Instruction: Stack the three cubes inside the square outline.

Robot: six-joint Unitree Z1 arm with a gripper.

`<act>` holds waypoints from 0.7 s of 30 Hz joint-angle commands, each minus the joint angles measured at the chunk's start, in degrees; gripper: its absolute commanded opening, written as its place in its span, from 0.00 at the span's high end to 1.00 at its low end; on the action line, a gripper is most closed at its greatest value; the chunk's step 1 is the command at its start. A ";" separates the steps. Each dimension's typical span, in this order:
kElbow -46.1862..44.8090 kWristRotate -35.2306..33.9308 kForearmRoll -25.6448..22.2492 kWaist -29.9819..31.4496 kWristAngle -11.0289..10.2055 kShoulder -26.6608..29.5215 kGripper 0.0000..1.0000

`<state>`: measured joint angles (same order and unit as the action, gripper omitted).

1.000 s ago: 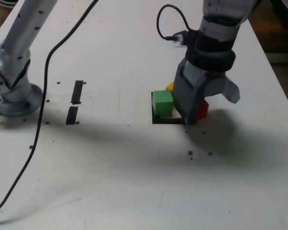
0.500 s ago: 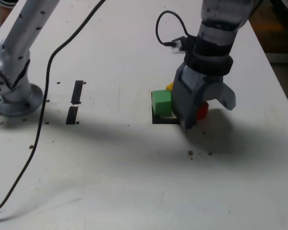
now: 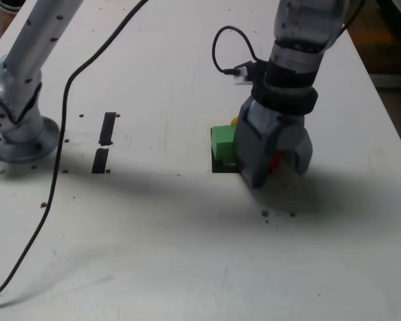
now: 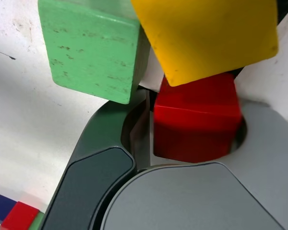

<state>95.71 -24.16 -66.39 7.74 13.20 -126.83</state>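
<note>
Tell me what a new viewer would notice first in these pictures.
First, the grey gripper, low over the white table, jaws around the red cube. The green cube stands beside it on the black square outline. In the wrist view, the yellow cube fills the top right.

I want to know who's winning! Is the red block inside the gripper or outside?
Inside: the red block sits between the gripper's jaws in the wrist view.

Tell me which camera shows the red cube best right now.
The wrist view. There the red cube fills the frame's middle, sitting between the claw's jaws, with the yellow cube overlapping its far edge. In the exterior view the claw hides nearly all of it; only a red sliver shows.
</note>
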 commanded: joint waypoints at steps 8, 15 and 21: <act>0.48 -3.48 -1.72 0.95 -3.08 1.62 0.74; 4.07 -7.70 -7.33 3.76 -8.08 5.06 0.75; 7.83 -9.03 -9.39 6.83 -10.18 6.64 0.75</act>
<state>102.49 -33.02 -75.65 13.68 3.30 -121.03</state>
